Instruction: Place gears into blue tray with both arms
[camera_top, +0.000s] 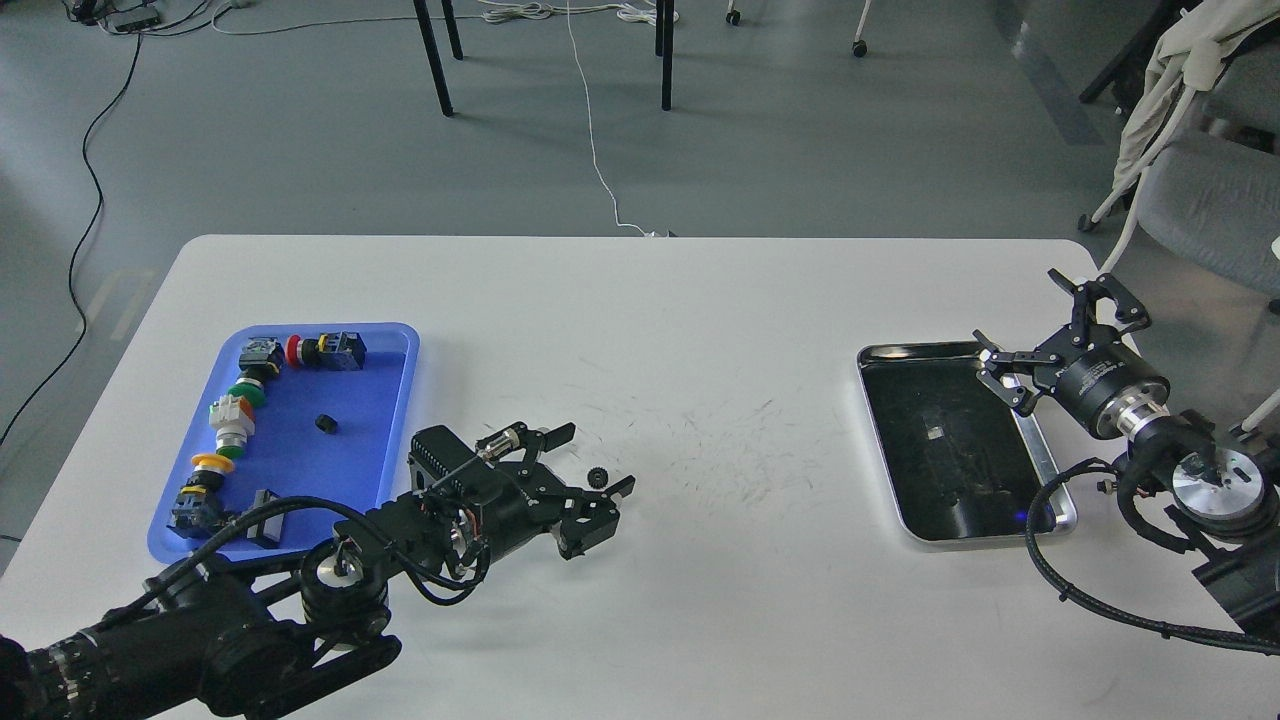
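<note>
One tiny black gear (324, 424) lies inside the blue tray (398, 420) on the left of the white table. A second gear (598, 477) rests on the bare tabletop near the middle. My left gripper (597, 459) is low over the table, open, with its two fingers on either side of that loose gear, not closed on it. My right gripper (1022, 314) is open and holds nothing, hovering above the far right corner of the steel tray (1043, 452).
Several button switches (232, 424) with red, green and yellow caps line the blue tray's left and far sides. The shiny steel tray sits on the right of the table. A grey chair (1210, 200) stands beyond the table's right edge.
</note>
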